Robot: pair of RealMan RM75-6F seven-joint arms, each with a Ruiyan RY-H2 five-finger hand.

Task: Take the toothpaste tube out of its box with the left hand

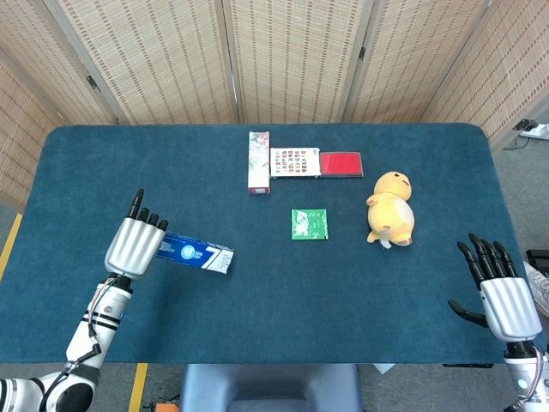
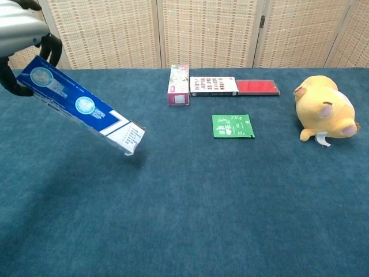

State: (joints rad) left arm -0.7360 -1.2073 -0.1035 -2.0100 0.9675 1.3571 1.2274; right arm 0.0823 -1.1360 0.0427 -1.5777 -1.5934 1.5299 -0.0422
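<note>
Long blue-and-white cardboard toothpaste box (image 2: pixel 81 105): printed with round pale emblems on a blue field, white diagonal band and small print toward the far end. Held in the air over the left part of the counter, tilted, the held end high and the free end (image 1: pixel 220 258) sloping down toward the counter surface. Whether that lower end flap is open cannot be told; no tube shows.

Left hand (image 1: pixel 135 243), silver back with black fingers: grips the upper end of the box, fingers wrapped round it in the chest view, some fingertips pointing up in the head view.

Right hand (image 1: pixel 500 292): holds nothing, fingers spread, at the counter's near right edge.

Dark blue carpet-topped counter (image 1: pixel 257 326): carries the remaining items, all well apart from the box.
- Green square tea sachet (image 2: pixel 232 125), centre.
- Narrow pink carton (image 2: pixel 179 84), at the back.
- Flat white box with a grid of small pictures (image 2: pixel 213 85), just beside the carton.
- Flat red case (image 2: pixel 257 86), next along.
- Yellow plush toy (image 2: pixel 324 107), on its side, right.
</note>
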